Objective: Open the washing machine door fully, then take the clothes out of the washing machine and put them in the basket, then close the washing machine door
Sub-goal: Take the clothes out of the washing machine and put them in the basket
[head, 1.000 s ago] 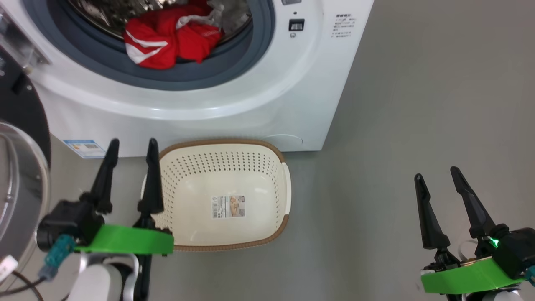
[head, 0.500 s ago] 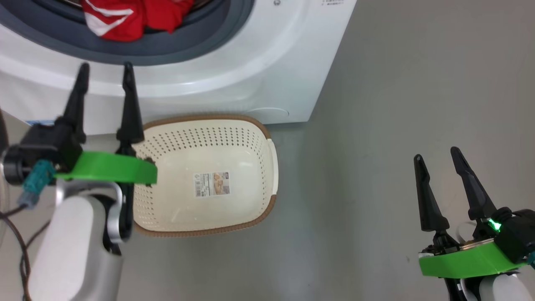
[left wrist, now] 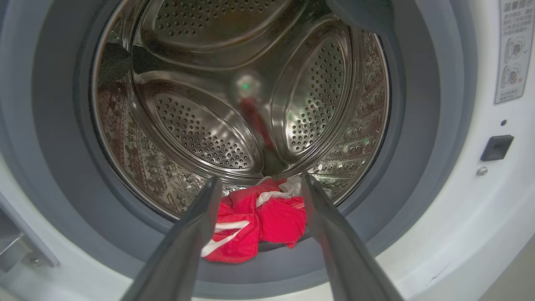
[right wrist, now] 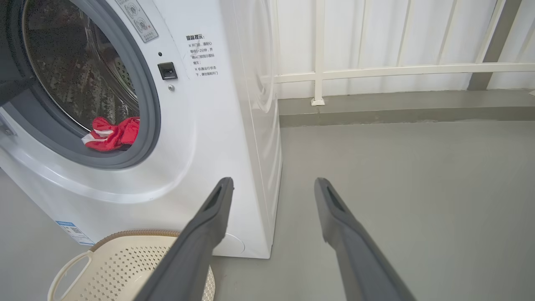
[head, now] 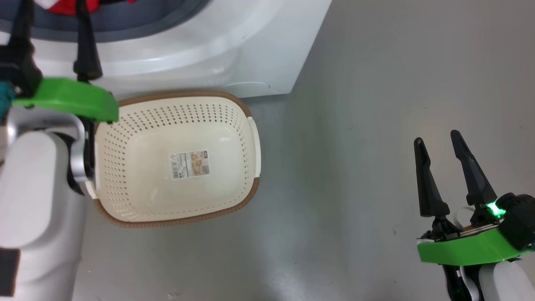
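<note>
Where the basket (head: 121, 159) sits, grey floor (head: 355, 146) runs to white railing (right wrist: 319, 50).

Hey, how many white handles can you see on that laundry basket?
2. The right-side handle of the basket shows in the head view. The left-side handle shows in the right wrist view.

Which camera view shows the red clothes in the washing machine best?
The left wrist view: the clothes lie large and near the centre, framed by the open left gripper. In the right wrist view they are small, seen from the side. In the head view a red sliver shows at the top edge.
</note>
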Available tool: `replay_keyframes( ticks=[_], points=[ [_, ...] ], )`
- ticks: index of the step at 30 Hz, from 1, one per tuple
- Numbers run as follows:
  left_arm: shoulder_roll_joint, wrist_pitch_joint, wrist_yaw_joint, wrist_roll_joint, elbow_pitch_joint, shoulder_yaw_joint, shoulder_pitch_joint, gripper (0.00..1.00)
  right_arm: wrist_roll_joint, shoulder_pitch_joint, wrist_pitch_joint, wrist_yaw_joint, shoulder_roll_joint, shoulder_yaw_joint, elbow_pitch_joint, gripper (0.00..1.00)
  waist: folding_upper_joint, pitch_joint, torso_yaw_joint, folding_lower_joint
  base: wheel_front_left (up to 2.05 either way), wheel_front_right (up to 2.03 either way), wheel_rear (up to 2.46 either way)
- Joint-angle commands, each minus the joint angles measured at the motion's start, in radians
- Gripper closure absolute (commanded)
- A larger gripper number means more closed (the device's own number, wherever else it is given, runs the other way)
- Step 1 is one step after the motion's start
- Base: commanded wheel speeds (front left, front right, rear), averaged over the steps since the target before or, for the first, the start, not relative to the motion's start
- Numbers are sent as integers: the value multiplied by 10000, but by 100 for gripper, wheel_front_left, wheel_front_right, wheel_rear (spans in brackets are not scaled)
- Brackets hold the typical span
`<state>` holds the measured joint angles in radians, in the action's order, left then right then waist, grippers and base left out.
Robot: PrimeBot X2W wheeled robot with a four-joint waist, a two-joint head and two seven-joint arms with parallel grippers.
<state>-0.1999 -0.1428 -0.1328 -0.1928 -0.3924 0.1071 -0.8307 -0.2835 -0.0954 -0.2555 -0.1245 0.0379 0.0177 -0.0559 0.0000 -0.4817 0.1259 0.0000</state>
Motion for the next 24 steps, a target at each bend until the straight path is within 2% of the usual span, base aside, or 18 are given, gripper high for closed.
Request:
replay_keyframes(
  ticks=[1,24],
  points=[
    [-461,66,-43,106,68,-264,-372,0,-71,-138,-63,-62,123,-245,-212,0,0,-271,203,0,0,0,0],
    [-1093,309,-120,476,-3596,109,-3574,0,-93,-614,-63,-62,123,-655,-9,0,0,-1316,693,0,0,0,0]
  ],
)
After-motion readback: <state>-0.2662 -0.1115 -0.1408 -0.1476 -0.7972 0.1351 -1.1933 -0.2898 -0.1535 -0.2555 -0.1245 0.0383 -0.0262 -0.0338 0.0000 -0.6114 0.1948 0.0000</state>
